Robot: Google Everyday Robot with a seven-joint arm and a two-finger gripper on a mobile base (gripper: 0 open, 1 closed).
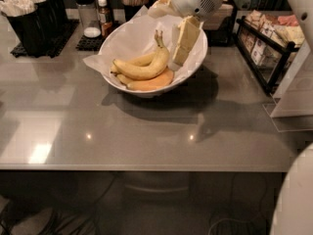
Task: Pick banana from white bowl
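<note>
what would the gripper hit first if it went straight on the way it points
Likely the banana, just down-left of the gripper over the white bowl; depth is unclear, so maybe the paper lining.

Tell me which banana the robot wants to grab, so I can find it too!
On the grey counter, find the big white bowl lined with paper, with the gripper hanging over its right side. Inside, the banana is the fattest, most curved one, lying on top. Only it has a long dark stem poking up, unlike the thinner bananas and the orange piece beside it.
</note>
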